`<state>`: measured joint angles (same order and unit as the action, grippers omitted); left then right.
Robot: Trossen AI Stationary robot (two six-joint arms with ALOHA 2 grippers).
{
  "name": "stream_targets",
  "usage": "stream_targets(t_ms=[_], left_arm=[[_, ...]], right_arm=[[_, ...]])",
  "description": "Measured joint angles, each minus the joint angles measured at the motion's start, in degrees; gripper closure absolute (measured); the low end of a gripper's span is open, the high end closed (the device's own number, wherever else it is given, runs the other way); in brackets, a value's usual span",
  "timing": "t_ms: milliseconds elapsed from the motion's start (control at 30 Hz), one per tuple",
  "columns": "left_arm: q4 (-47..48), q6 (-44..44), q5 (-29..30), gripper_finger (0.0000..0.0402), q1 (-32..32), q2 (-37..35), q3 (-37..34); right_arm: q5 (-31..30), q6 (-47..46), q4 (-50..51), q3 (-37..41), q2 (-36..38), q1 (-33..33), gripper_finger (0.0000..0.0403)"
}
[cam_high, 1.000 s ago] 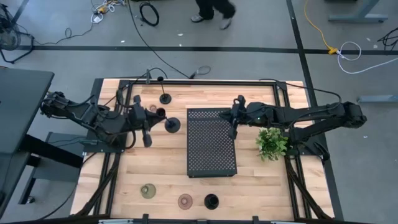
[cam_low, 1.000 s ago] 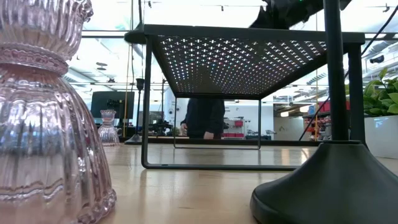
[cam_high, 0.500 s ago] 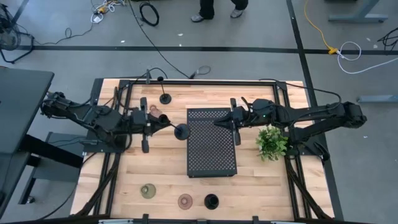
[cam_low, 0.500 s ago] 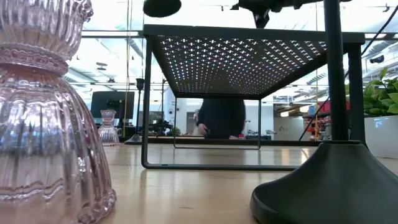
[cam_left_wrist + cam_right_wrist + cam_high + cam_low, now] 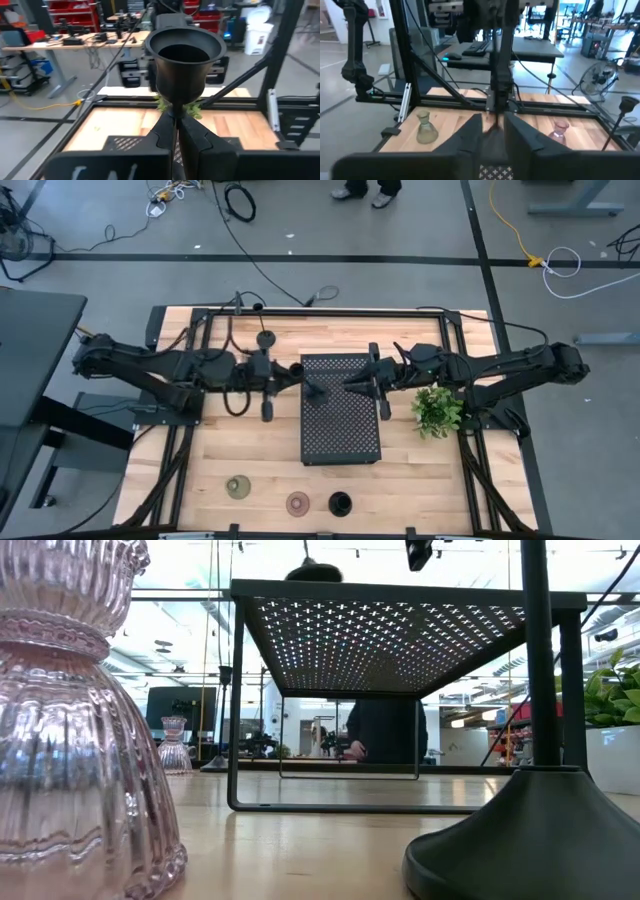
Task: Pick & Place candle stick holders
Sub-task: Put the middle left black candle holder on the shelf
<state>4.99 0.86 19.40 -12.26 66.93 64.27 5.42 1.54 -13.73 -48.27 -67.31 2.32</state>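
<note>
My left gripper, clamped on a black candle stick holder, has just swung it from beside the perforated tray to over it, so a handover to the right gripper looks next.

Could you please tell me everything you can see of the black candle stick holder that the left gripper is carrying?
The black candle stick holder is slim and matte, metal by its look, with a flared cup top on a thin stem and a round base. The left gripper is shut on its stem, holding it tilted over the left edge of the black perforated tray. The right gripper is close to its base end; whether it touches is unclear.
</note>
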Motion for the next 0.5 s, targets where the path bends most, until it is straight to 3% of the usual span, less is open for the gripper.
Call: stream_targets(t_ms=[267,500], left_arm=[[-6.02,1.07,-4.73,0.0392,3.28,4.82,-0.02],[-10.27,1.51,-8.39,0.0392,5.43,8.25,-0.04]], right_arm=[[-0.47,0.46,-1.26,0.00,-0.02,0.22,0.0229],[-2.24,0.48,-2.63,0.00,-0.31,0.22,0.0179]])
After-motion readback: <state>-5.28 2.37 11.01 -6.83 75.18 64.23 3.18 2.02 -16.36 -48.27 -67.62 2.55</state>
